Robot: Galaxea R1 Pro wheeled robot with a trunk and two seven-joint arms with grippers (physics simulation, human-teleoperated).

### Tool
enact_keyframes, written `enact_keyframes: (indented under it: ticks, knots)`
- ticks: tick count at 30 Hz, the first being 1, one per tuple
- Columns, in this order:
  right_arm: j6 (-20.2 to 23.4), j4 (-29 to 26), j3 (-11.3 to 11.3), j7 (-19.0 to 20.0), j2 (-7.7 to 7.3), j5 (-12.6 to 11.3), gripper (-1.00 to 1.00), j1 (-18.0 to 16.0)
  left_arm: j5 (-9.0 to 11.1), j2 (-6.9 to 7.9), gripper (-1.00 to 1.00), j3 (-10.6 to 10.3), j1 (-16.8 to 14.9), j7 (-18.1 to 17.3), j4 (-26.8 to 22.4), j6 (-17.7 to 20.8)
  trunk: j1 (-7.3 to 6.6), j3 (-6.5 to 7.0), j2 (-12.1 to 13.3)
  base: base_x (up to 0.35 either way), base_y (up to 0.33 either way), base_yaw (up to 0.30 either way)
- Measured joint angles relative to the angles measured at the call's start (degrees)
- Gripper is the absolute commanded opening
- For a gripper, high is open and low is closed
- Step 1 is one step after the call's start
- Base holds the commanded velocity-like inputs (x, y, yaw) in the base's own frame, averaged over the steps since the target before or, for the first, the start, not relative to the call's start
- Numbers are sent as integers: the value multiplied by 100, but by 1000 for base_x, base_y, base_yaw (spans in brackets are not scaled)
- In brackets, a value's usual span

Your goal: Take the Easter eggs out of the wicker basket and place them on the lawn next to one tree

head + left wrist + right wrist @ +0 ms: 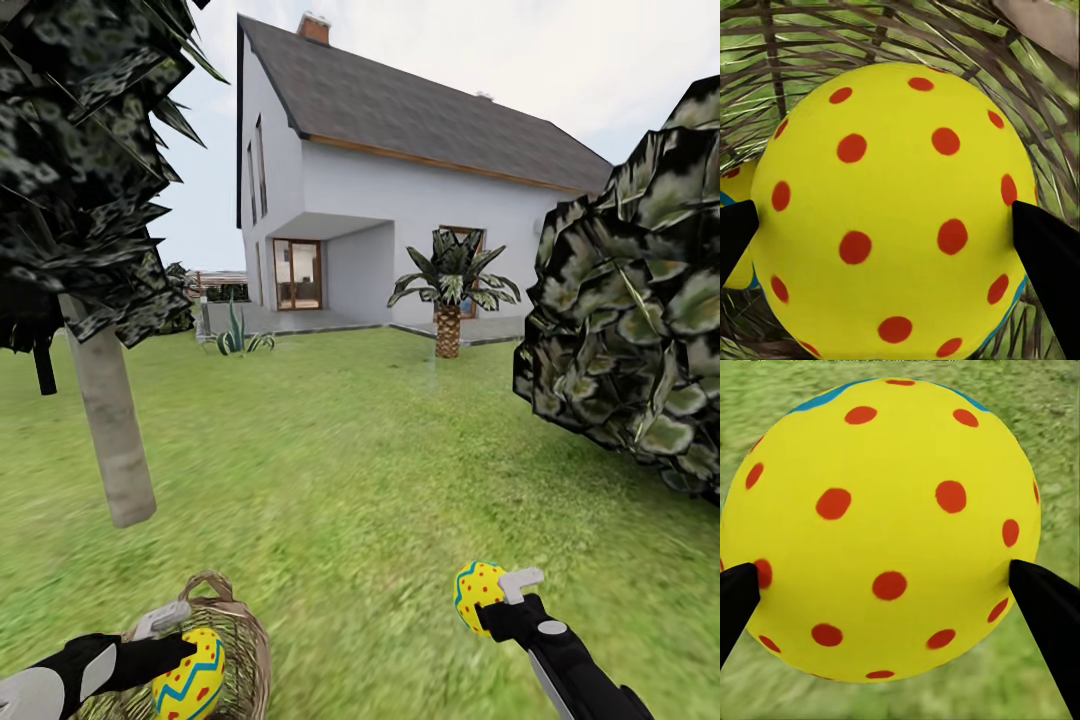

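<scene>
My left gripper [183,652] is shut on a yellow Easter egg [190,682] with blue zigzags, held at the mouth of the wicker basket [245,625] at the bottom left. In the left wrist view this red-dotted egg [892,202] sits between both fingers [1050,262], with basket weave [870,37] behind and another egg [733,187] peeking beside it. My right gripper [497,598] is shut on a second egg [475,595] above the lawn [340,470]; the right wrist view has that egg [881,525] over grass. The tree [112,430] with a pale trunk stands just beyond the basket.
A large dark leafy bush [640,330] crowds the right side. A short palm [448,300] and a spiky plant [236,335] stand far off before the white house [400,190]. Open grass lies between the tree trunk and the bush.
</scene>
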Motion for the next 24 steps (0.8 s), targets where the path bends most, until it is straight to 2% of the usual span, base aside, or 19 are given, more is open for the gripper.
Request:
enact_keyframes:
  ticks: [20, 24]
  knots:
    - [-1, 147, 0, -18, 9, 32, -100, 0, 0, -5, -100, 0, 0, 4, 0, 2, -439, 359, 802, 0, 0, 0]
    - [-2, 146, 0, -18, 9, 32, -100, 0, 0, 11, -100, 8, 0, 15, 0, 17, -524, 431, 963, -206, 53, 0]
